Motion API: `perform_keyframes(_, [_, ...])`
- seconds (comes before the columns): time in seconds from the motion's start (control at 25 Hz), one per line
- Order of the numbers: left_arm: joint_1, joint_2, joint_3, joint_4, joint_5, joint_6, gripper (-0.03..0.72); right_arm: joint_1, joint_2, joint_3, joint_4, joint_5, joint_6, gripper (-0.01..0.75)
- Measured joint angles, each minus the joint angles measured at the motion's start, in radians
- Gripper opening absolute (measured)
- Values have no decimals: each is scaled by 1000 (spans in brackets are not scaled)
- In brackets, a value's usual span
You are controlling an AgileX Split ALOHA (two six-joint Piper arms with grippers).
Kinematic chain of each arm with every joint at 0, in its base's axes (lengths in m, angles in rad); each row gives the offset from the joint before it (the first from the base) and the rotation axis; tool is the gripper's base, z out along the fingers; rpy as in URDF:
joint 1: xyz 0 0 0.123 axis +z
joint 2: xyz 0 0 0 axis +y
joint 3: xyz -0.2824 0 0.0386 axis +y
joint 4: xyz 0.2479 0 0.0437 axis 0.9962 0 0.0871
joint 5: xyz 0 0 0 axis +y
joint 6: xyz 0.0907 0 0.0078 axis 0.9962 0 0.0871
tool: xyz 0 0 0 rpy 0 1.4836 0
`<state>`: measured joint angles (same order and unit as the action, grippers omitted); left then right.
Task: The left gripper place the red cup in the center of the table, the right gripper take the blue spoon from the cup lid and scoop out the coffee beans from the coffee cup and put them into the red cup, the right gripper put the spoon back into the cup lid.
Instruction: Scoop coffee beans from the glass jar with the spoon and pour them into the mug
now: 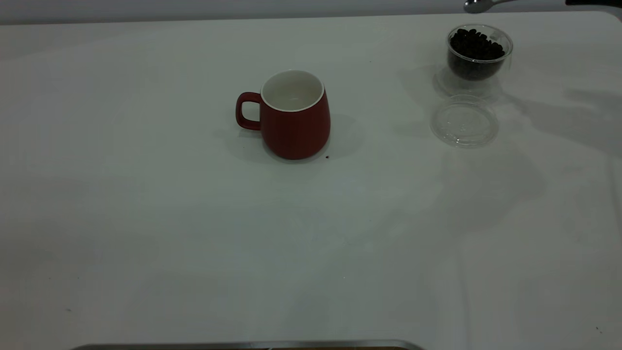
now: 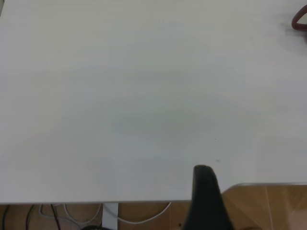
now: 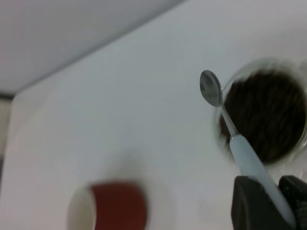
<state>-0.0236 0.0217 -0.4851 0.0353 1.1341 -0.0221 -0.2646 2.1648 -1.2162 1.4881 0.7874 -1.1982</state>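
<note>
Your right claw (image 3: 268, 203) lifts the pale-blue-handled steel spoon (image 3: 238, 146) over the clear glass cup (image 1: 479, 52) of dark coffee beans (image 1: 475, 47), upper right.

Clenched on the handle, bowl forward to scoop. The dark red ceramic mug (image 1: 294, 114) waits mid-frame on the white surface (image 1: 170, 233); the clear round lid (image 1: 464, 121) lies empty below the glass cup. Your left claw (image 2: 206, 201) grips nothing.

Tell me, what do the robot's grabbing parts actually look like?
Little of them shows. The right gripper has black, blocky fingers with a matte finish, seen close in its wrist view. Of the left gripper only one dark, tapered finger with a rounded tip shows. No markings can be seen, and no cables on the arms themselves.
</note>
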Motion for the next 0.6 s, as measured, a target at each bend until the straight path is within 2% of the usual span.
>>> perform_keyframes(0.12, [0, 0, 0, 0, 0, 0, 587, 19, 16, 0, 69, -94, -23, 113])
perform_keyframes(0.2, [0, 0, 0, 0, 0, 0, 587, 19, 27, 0, 93, -119, -26, 113])
perform_keyframes(0.6, [0, 0, 0, 0, 0, 0, 587, 17, 36, 1, 62, -148, -19, 113])
